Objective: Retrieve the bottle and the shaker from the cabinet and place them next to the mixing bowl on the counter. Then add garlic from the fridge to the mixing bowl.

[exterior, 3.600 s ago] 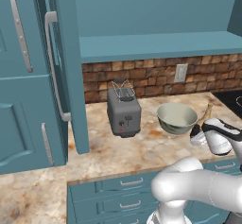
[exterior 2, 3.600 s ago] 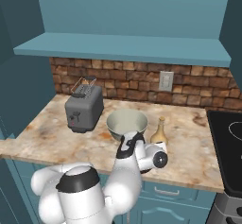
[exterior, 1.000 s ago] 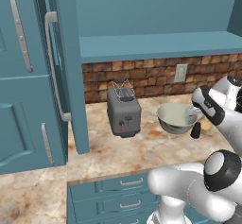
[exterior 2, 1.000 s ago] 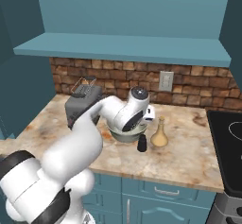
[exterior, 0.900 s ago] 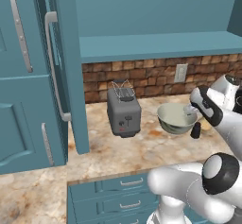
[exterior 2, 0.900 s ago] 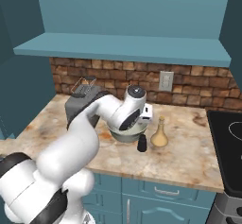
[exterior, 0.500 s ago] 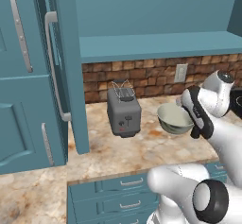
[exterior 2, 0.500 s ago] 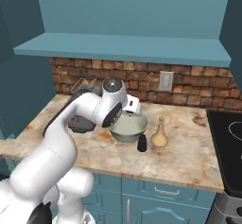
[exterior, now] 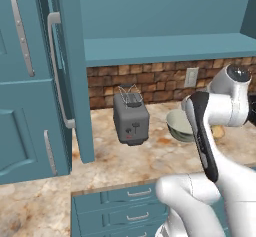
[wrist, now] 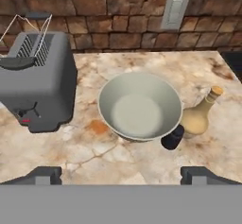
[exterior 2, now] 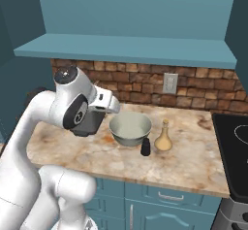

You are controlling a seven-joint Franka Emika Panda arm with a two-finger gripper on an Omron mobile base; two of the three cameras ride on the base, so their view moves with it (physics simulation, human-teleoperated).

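Note:
In the hand view my gripper [wrist: 122,176] is open, its two dark fingertips [wrist: 45,173] wide apart with nothing between them, hovering over the beige marbled counter [wrist: 71,152]. Just ahead sits the pale grey-green mixing bowl [wrist: 139,107], which is empty. The black shaker [wrist: 172,137] stands against the bowl's right side, with the golden-tan bottle [wrist: 198,116] upright beside it. The right base view shows the same bowl [exterior 2: 130,127], shaker [exterior 2: 145,147] and bottle [exterior 2: 163,138] under the teal cabinet shelf [exterior 2: 126,47]. The fridge [exterior: 25,106] stands at the far left. The garlic is out of view.
A grey toaster [wrist: 35,88] stands left of the bowl, close to my hand. A brick backsplash with a wall outlet [wrist: 172,10] runs behind. A dark cooktop [exterior 2: 235,146] lies at the counter's right end. Teal drawers [exterior: 130,201] sit below the counter edge.
My arm has swung left, from above the shaker and bottle to the toaster side of the bowl. The gripper stayed open. Bowl, shaker and bottle have not moved.

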